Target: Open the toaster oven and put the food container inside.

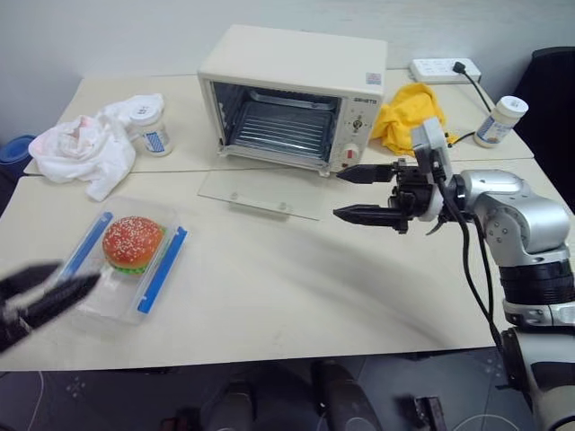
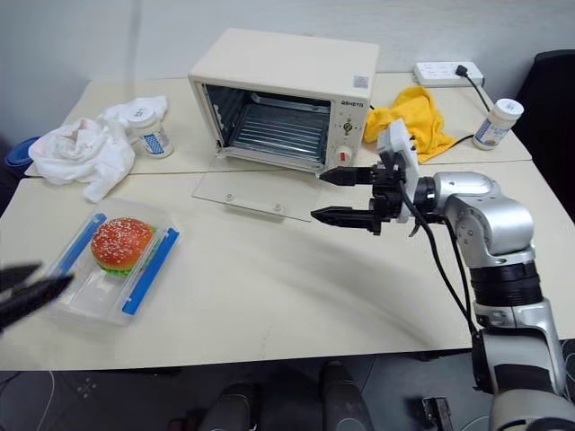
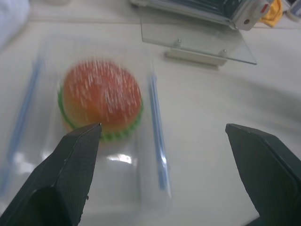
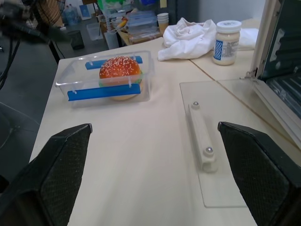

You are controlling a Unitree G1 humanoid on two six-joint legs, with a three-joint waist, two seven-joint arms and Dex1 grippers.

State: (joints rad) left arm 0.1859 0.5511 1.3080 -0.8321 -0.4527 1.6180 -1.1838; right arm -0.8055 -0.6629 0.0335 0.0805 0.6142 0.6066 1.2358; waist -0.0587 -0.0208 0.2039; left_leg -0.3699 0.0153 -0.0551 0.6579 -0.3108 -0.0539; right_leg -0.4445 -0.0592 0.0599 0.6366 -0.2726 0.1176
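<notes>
Left gripper (image 1: 40,296) and right gripper (image 1: 364,193) fingers spread.

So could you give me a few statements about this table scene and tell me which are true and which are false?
1. The toaster oven door lies open, flat on the table. True.
2. The food container sits on the oven's wire rack. False: it rests on the table, left of the oven.
3. The right gripper holds a white jar. False: its fingers are open and empty, in front of the oven.
4. A yellow cloth lies to the right of the oven. True.
5. The left gripper is open near the container. True.
</notes>
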